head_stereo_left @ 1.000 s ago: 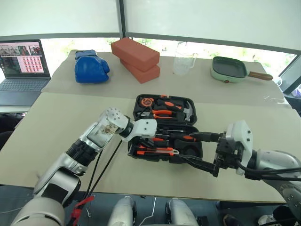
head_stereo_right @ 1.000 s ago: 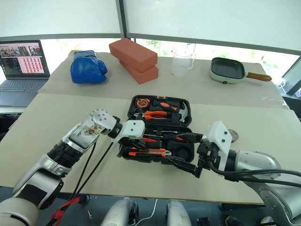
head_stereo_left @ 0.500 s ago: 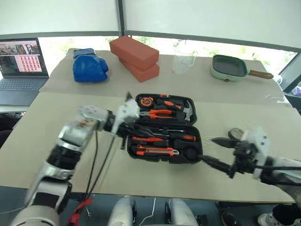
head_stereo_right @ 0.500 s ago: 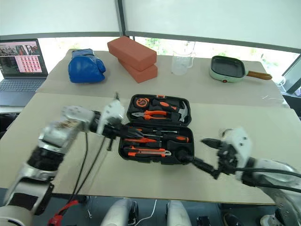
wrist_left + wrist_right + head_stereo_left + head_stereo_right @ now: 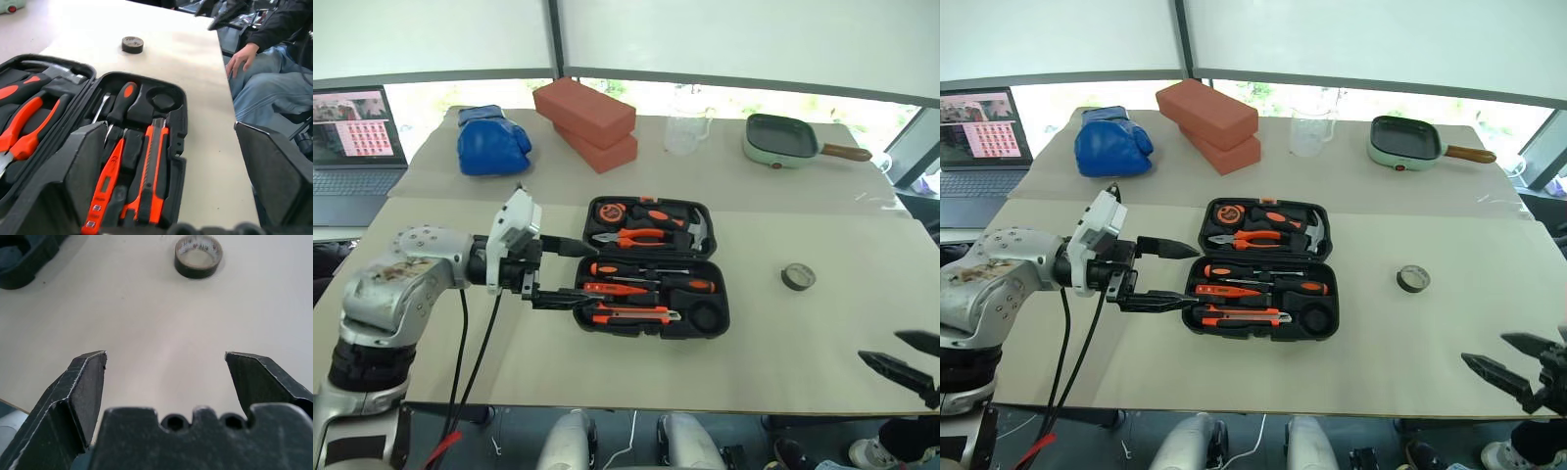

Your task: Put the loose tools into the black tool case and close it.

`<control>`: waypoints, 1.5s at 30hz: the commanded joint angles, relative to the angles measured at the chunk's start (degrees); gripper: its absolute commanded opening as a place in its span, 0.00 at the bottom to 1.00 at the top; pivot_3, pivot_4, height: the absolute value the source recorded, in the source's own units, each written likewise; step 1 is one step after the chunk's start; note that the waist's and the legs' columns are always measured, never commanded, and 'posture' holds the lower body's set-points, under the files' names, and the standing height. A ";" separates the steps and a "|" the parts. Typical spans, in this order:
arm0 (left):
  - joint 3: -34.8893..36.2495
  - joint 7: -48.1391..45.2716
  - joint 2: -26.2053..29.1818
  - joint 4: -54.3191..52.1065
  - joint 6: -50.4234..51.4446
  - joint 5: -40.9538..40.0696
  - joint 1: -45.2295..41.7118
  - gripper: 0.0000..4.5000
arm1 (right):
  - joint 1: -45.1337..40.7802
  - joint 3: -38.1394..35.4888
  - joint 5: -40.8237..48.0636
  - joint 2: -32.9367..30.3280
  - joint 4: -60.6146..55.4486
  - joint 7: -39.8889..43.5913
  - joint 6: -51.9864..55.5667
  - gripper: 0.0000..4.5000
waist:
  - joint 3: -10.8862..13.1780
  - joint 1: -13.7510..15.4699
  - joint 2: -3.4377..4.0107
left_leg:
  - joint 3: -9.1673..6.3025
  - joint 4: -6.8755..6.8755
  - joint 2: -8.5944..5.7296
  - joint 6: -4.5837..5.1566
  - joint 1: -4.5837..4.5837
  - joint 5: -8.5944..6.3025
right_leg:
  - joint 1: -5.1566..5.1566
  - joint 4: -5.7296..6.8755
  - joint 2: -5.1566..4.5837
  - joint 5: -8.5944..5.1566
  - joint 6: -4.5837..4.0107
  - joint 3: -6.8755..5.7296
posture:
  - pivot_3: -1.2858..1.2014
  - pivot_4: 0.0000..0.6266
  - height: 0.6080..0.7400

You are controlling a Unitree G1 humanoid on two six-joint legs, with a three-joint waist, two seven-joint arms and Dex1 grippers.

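The black tool case [image 5: 715,323] lies open at the table's centre. In its near half sit two black-and-orange screwdrivers [image 5: 690,285], a slim orange screwdriver [image 5: 105,191] and the utility knife [image 5: 631,313]; a round slot [image 5: 161,100] is empty. A small dark tape roll [image 5: 797,277] lies on the table to the right of the case. My left gripper [image 5: 1193,276] hangs open and empty at the case's left edge, pointing across it. My right gripper [image 5: 1482,348] is open and empty over the table's front right edge, with the tape roll [image 5: 198,255] ahead of it.
Orange pliers, a hammer and a tape measure fill the case's far half [image 5: 651,223]. At the back stand red bricks [image 5: 585,119], a blue boxing glove [image 5: 494,140], a clear jug [image 5: 683,132], a green pan [image 5: 788,139] and a laptop [image 5: 352,137]. A seated person [image 5: 264,73] is beyond the table's right side.
My left gripper has opened and drawn back up and left out of the case. My right arm has swung right, away from the case, to the table's front right edge.
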 commanded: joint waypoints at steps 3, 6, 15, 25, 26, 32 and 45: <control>-0.42 3.31 -0.51 -2.97 -0.80 -1.65 -1.30 1.00 | -16.33 16.53 -5.58 -3.26 7.26 -0.31 -1.80 1.00 | 0.02 0.02 0.03 | -0.01 -0.06 -0.04 -0.01 0.00 0.01 | -0.05 0.01 0.01 -0.02 -0.03 -0.01 | 0.52 0.24 0.99; -1.95 4.73 -0.65 -3.06 -2.92 0.29 -1.27 1.00 | -27.22 26.24 -10.56 -1.94 12.83 -1.46 -3.14 1.00 | 0.04 0.02 0.06 | 0.00 -0.10 -0.07 -0.02 -0.05 0.02 | -0.08 0.01 -0.01 -0.03 -0.02 -0.03 | 0.52 0.24 0.99; -3.26 6.47 0.24 -2.97 -4.49 1.21 -1.66 1.00 | -43.40 39.64 -21.16 3.18 29.04 -3.99 -6.85 1.00 | 0.09 0.48 0.12 | 0.01 -0.14 -0.12 -0.06 -0.12 0.04 | -0.16 0.00 -0.04 -0.02 -0.01 -0.06 | 0.52 0.24 0.99; -4.54 7.32 -0.11 -2.39 -5.01 1.02 -2.78 1.00 | -45.40 40.35 -22.81 6.09 33.26 -3.79 -10.34 0.40 | 0.08 0.08 0.12 | 0.02 -0.14 -0.09 -0.06 -0.05 0.04 | -0.09 0.02 -0.03 -0.01 -0.01 -0.05 | 0.52 0.24 0.99; -4.76 7.27 -0.14 -2.30 -5.15 1.09 -2.85 1.00 | -44.77 39.96 -22.53 5.95 32.48 -3.64 -10.46 0.30 | 0.08 0.09 0.12 | 0.02 -0.14 -0.09 -0.06 -0.05 0.04 | -0.10 0.03 -0.03 -0.01 -0.01 -0.05 | 0.52 0.24 0.99; -5.72 7.18 -0.18 -2.53 -5.56 1.41 -2.84 1.00 | -39.13 33.69 -11.84 5.50 15.08 1.04 -2.94 0.01 | 0.09 0.37 0.12 | 0.02 -0.16 -0.09 -0.06 -0.08 0.04 | -0.12 0.03 -0.04 -0.01 -0.01 -0.06 | 0.52 0.24 0.99; -7.40 5.19 0.74 -2.10 -7.58 3.47 -2.24 1.00 | -34.06 42.23 -2.17 3.31 -19.24 3.67 5.66 0.01 | 0.13 0.57 0.13 | -0.02 -0.15 -0.03 -0.07 -0.07 0.04 | -0.13 0.04 -0.06 -0.02 -0.01 -0.10 | 0.52 0.24 0.99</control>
